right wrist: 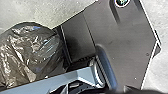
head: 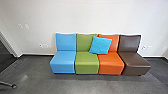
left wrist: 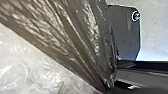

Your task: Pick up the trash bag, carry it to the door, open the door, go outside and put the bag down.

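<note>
Your left gripper [left wrist: 108, 88] pinches the trash bag [left wrist: 72, 32] by its gathered folds, beside the robot's dark plate [right wrist: 125, 47]. Soft, slippery film, probably light — best held there. Right gripper — cannot tell.

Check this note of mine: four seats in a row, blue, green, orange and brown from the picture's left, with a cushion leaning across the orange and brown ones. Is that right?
Not quite. The row does run blue seat, green seat, orange seat, brown seat, but the head view shows the cushion leaning across the green and orange ones.
</note>
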